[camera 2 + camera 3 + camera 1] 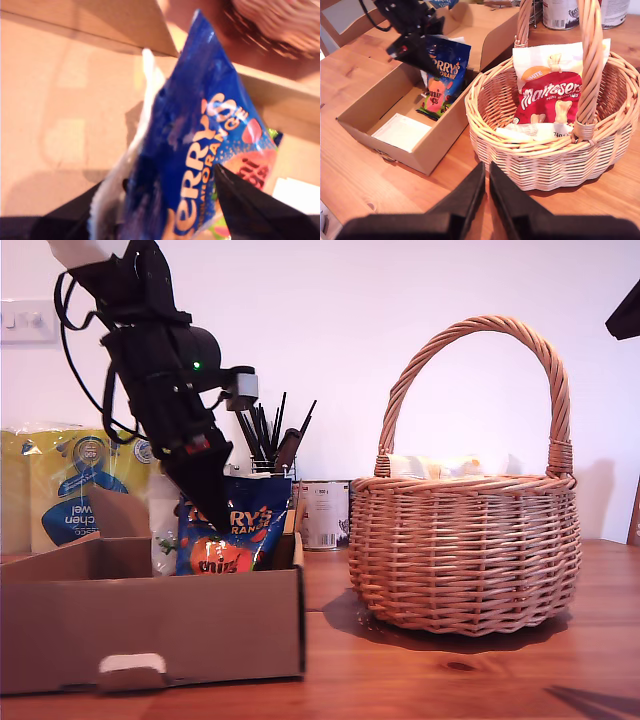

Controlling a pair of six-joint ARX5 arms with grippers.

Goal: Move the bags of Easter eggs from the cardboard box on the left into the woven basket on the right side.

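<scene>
Exterior view: my first gripper [212, 502], black, open around the top of the dark blue glossy "Terry's Orange" pouch [232, 528], standing upright on the floor of the low brown corrugated cardboard box [150, 625] at the exterior view's left. Round tan wicker basket with tall arched handle [465, 555] on the exterior view's right, just beside the box on the brown wooden table [430, 680]. Behind the box, a yellow-and-blue kitchen towel pack [70, 485] and a metal tin [325, 512].

First wrist view: blue pouch [200, 150] between the open dark fingers [250, 205], standing on the bare cardboard floor [65, 115]; basket rim blurred beyond the box wall.

Second wrist view: my second gripper [487, 192], jaws pressed together with nothing between, hovering over the table near the basket [540, 155]. Inside the basket, a white-red "Maltesers" pouch [547, 87] leaning upright, with a white pack [530, 132] lying at its foot. Across in the box [440, 145], the blue pouch [445, 65] between the first gripper's open fingers, and a white paper [402, 132] flat on the floor.
</scene>
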